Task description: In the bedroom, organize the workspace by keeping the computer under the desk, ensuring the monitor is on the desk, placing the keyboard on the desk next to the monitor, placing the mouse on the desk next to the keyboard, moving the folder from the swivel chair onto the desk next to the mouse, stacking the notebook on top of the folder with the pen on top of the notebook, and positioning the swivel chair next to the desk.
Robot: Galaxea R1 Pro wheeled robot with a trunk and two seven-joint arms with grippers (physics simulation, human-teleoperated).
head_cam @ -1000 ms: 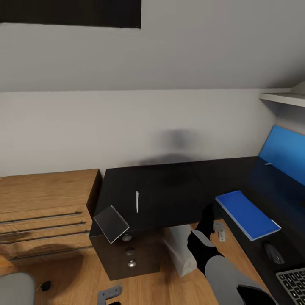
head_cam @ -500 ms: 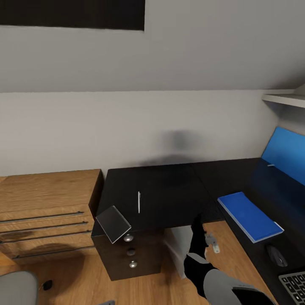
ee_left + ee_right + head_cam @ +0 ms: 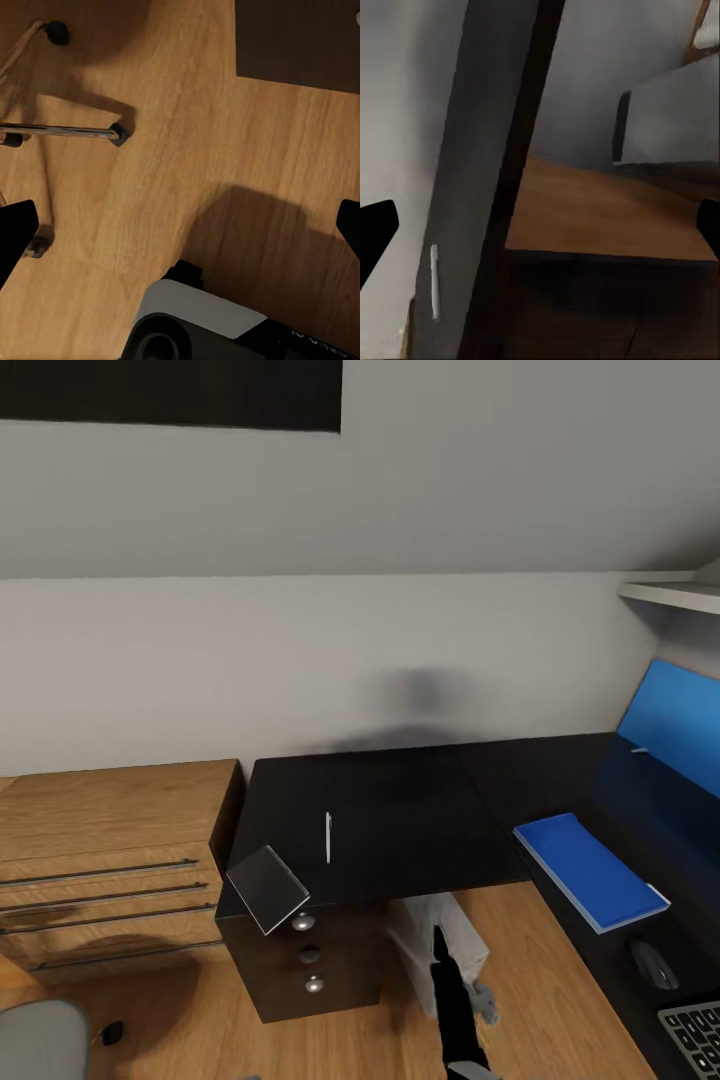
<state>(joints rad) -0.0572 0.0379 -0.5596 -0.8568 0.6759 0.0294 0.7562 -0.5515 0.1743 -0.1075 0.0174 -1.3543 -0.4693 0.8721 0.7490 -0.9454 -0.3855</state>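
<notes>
The black desk [image 3: 400, 810] bears the white pen [image 3: 327, 837], with the grey notebook [image 3: 266, 888] overhanging its front left corner. On the right wing lie the blue folder [image 3: 590, 870], the mouse [image 3: 652, 963] and a corner of the keyboard [image 3: 695, 1035]. The pale computer [image 3: 445, 945] stands under the desk. My right gripper [image 3: 540, 225] is open and low in front of the computer, facing the desk edge and the pen [image 3: 434, 291]. My left gripper [image 3: 180, 225] hangs open over the floor by the swivel chair's chrome base [image 3: 60, 131]. The chair's seat [image 3: 35, 1040] shows at lower left. The monitor is out of view.
A light-wood drawer chest [image 3: 100, 850] stands against the desk's left side. The black pedestal [image 3: 310, 960] with silver knobs sits under the notebook. A blue wall panel [image 3: 680, 725] and a white shelf [image 3: 670, 592] are at the right. My own base [image 3: 210, 322] is close below the left gripper.
My right arm has dropped from beside the desk's inner edge near the folder to below desk height, in front of the computer. The head view shifted slightly early on; things on the desk stayed put.
</notes>
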